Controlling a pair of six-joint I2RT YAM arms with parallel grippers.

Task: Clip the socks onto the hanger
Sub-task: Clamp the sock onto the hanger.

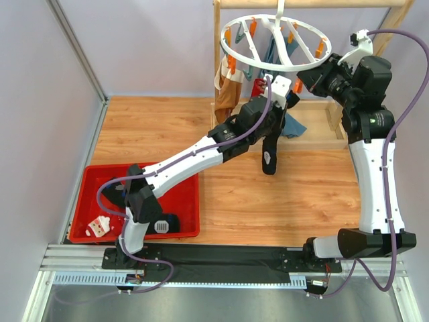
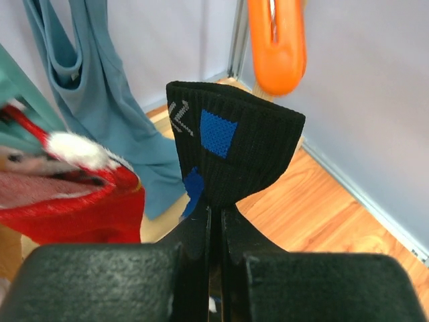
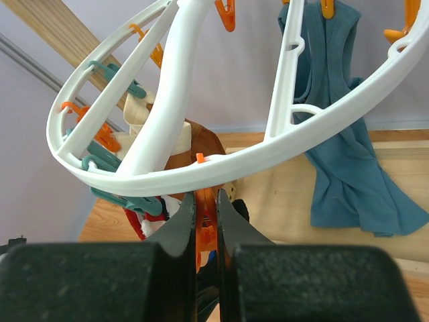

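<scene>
Your left gripper point(image 2: 214, 213) is almost closed, pinching one black sock point(image 2: 238, 151) by its cuff at the middle of the left wrist view. The cuff stands upright, and one upper clip point(image 2: 277, 47), orange, hangs just above it at the top of the frame.

Your right gripper point(image 3: 206, 201) is narrow too, pressed on one squeezed clip point(image 3: 204, 231), also orange, directly under the rim of the single white hanger point(image 3: 167, 181). Those two are the same clip.

Three pieces already hang from the ring: one teal shirt point(image 3: 342, 161) at the right, one brown sock point(image 3: 201, 144) at centre and one red-and-white sock point(image 2: 74, 201) at lower left.

In the overhead view's lower left, the red bin point(image 1: 184, 198) holds one red Christmas sock point(image 1: 99, 227) and at least one dark sock point(image 1: 164, 225), with the left arm hiding part of the bin
</scene>
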